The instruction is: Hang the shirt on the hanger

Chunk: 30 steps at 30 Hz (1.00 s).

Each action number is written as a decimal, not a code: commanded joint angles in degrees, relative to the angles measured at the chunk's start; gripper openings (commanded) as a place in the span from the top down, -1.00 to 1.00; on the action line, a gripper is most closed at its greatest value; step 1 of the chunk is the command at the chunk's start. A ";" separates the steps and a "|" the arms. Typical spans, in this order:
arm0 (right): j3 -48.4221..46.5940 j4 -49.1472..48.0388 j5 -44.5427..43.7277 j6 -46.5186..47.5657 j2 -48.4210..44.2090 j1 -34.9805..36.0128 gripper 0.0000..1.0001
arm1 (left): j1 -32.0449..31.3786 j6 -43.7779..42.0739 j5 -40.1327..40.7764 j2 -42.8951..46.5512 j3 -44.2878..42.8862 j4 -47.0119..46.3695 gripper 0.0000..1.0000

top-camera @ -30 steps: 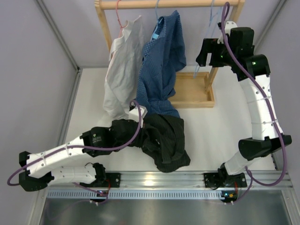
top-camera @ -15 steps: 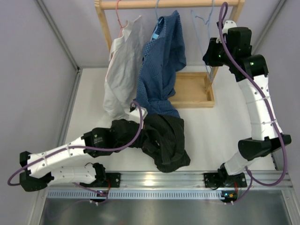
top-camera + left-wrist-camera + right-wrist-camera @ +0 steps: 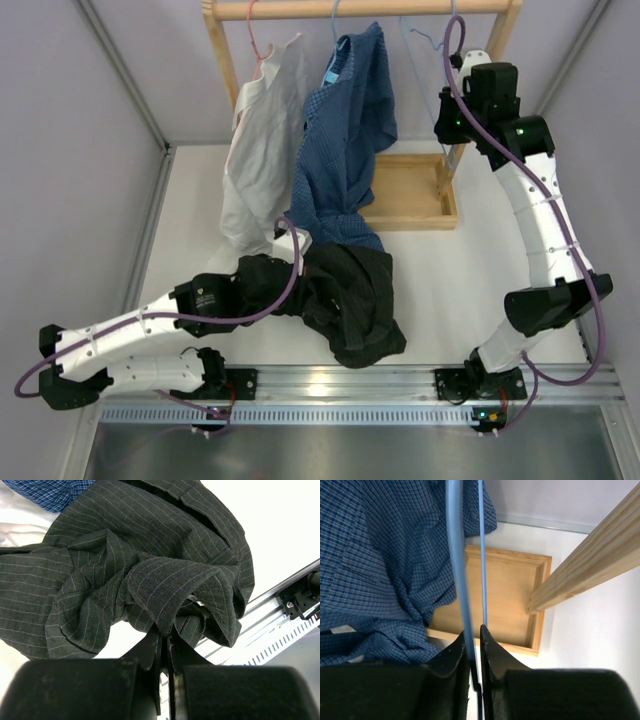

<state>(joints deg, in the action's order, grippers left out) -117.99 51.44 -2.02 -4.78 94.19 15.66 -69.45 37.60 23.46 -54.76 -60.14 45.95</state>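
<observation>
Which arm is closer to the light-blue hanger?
Right. The right arm has its jaws shut on the hanger wire, up at the rack. The left arm is far off at the table's near side, jaws pinching the shirt.

The shirt (image 3: 125, 570) is charcoal, almost black, crossed by fine pale stripes, some faintly violet. The hanger (image 3: 456, 565) is light blue. The blue shirt (image 3: 350, 130) carries a small check of mid blue and navy. The white shirt (image 3: 260, 150) is plain off-white, and its hanger (image 3: 258, 38) is pink. The rack (image 3: 400, 8) is pale wood. The table (image 3: 460, 270) is white. The left arm (image 3: 120, 335) and right arm (image 3: 545, 220) are white with black joints and purple cables (image 3: 285, 290). The left gripper (image 3: 164, 645) and right gripper (image 3: 472, 640) are black.
</observation>
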 commanded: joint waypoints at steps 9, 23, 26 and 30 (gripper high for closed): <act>1.18 -5.56 -1.76 1.44 -2.87 1.56 1.00 | 0.10 0.80 1.67 2.29 0.72 -2.62 1.00; -3.99 -6.26 1.32 1.44 -7.18 1.57 1.00 | 0.10 1.15 2.90 1.77 0.55 -2.62 1.00; -4.96 -6.26 1.41 2.05 -7.53 1.65 1.00 | 0.10 1.15 3.08 1.76 0.64 -2.62 1.00; -5.84 -6.35 3.60 2.49 -7.88 1.65 1.00 | 0.10 0.98 3.17 1.85 0.55 -2.54 1.00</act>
<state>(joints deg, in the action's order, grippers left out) -120.97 48.73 -0.64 -3.36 88.12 16.38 -69.47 38.26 25.15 -53.60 -59.57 45.89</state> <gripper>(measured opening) 0.003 0.031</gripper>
